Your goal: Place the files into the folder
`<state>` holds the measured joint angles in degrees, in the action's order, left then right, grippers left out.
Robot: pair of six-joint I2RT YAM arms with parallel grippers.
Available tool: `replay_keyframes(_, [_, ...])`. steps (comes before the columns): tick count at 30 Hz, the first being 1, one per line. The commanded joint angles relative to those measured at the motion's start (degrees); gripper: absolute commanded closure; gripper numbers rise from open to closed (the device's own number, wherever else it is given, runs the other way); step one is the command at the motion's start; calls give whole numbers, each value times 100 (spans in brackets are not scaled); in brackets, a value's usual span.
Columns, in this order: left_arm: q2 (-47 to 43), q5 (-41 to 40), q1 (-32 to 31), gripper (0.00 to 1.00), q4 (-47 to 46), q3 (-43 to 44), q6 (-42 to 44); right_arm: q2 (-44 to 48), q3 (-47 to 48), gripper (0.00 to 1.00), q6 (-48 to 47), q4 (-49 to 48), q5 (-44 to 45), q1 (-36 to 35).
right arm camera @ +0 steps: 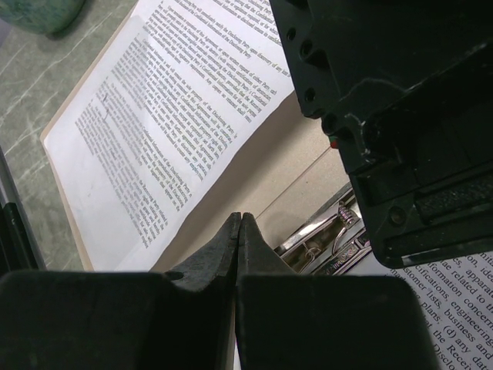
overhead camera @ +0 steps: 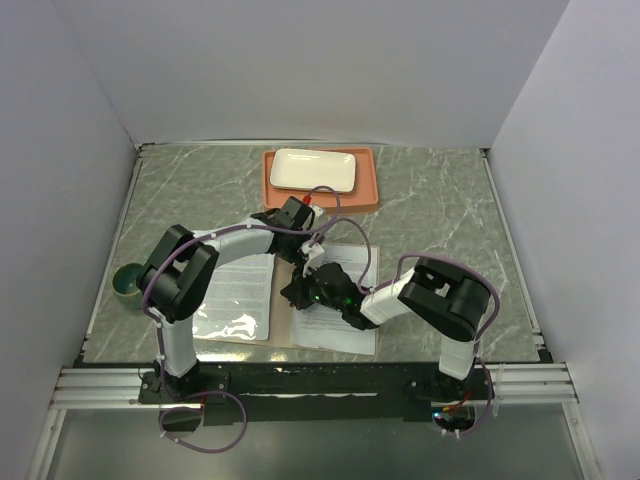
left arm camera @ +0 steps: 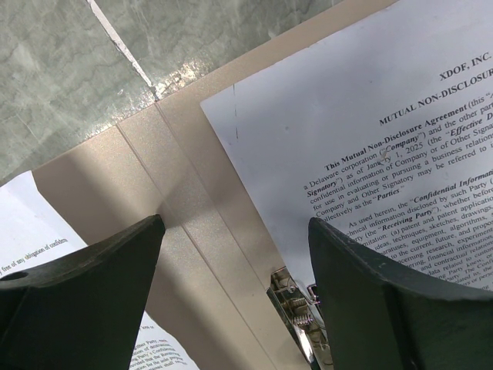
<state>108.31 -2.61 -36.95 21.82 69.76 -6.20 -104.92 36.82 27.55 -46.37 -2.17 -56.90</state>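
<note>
The tan folder [overhead camera: 284, 330] lies open near the table's front. One printed sheet [overhead camera: 238, 288] lies on its left half and a second sheet [overhead camera: 345, 310] on its right half. In the left wrist view my left gripper [left arm camera: 235, 231] is open and empty, hovering over the folder's spine [left arm camera: 177, 200], with the metal clip [left arm camera: 296, 308] just below and the right sheet [left arm camera: 370, 139] beside it. My right gripper [right arm camera: 240, 220] is shut on nothing, its tips at the spine next to the clip [right arm camera: 323, 239]. The left sheet [right arm camera: 169, 100] lies beyond. From above, both grippers [overhead camera: 305, 250] [overhead camera: 297, 283] meet over the folder's middle.
An orange tray [overhead camera: 372, 190] holding a white plate [overhead camera: 314, 170] stands at the back, just beyond the left arm's wrist. A green cup [overhead camera: 128, 282] stands at the left edge beside the folder. White walls enclose the table on three sides.
</note>
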Motion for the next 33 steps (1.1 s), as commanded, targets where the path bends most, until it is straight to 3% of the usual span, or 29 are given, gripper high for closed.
replay_keyframes(1, [111,-99,56,18,489,-261,233,-292,-316,100,-101,1789,68,-110])
replay_keyframes(33, [129,-55,118,19,472,-252,224,-388,-535,100,-21,2176,542,-102])
